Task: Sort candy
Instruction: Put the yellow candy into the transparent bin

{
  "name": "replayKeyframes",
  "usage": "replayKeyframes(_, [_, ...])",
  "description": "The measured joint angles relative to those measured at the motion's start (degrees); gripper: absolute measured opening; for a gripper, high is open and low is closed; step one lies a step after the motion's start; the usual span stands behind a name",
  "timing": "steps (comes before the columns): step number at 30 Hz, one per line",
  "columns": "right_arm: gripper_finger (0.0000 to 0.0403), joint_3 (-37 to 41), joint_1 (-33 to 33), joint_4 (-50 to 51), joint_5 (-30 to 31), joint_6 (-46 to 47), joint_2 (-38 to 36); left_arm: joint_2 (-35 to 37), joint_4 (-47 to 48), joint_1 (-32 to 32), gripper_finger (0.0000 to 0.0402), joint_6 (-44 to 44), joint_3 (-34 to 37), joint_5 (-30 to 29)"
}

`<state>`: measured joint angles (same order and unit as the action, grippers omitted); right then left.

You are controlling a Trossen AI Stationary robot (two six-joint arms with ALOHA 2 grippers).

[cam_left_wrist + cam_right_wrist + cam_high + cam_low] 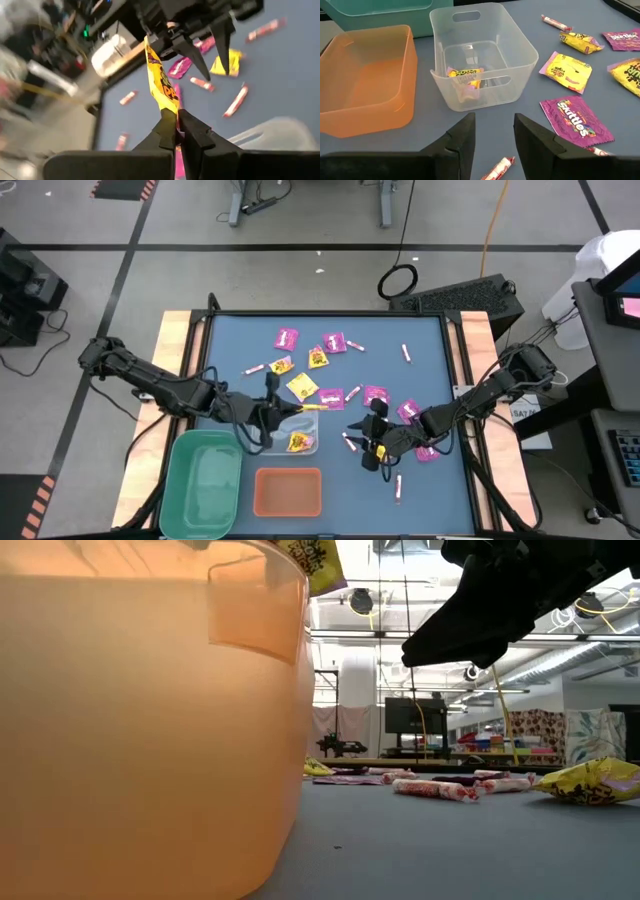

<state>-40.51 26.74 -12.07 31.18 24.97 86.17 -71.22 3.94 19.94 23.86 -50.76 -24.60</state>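
Up close, we see the left gripper point(177, 131) clamped on a yellow packet point(161, 82), its two dark fingers pinching the packet's lower edge so the wrapper stands up between them. From above, this gripper point(283, 411) hangs just over the far rim of the clear bin point(310, 427), with the yellow packet at its tips. Inside the clear bin point(485, 55) we find another yellow packet point(465, 73) lying on the floor with a bit of magenta wrapper just beside it.

The right gripper point(374, 442) hovers on the other side of the clear bin, near it, with its fingers point(465, 135) spread apart and nothing between them. Directly under it lies a pink-and-white stick point(497, 170) on the blue table point(450, 480). A magenta Skittles packet point(575, 120) lies near that gripper, and more yellow packets point(566, 71) and magenta packets point(287, 338) are scattered beyond the clear bin, across the far half of the table, with sticks point(406, 353) among them.

The orange bin point(288, 492) sits just in front of the clear bin, and the green bin point(202, 480) stands beside the orange one, on the left arm's side.
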Motion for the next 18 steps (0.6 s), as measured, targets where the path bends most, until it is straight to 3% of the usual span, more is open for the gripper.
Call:
replayKeyframes(11, [0.0125,0.00,1.37,0.13,0.16,4.24,-0.02,0.00,0.05,0.00,0.0011,-38.53,0.00,-0.35])
replayKeyframes(14, [0.0125,0.00,2.34,0.22,0.20,5.47,-0.02,0.00,0.16,0.11,0.0011,-41.89,0.00,-0.02])
replayKeyframes(18, [0.0125,0.00,4.22,0.33,-0.06,6.62,-0.02,0.00,2.13,0.78,0.0011,-40.15,0.00,2.99])
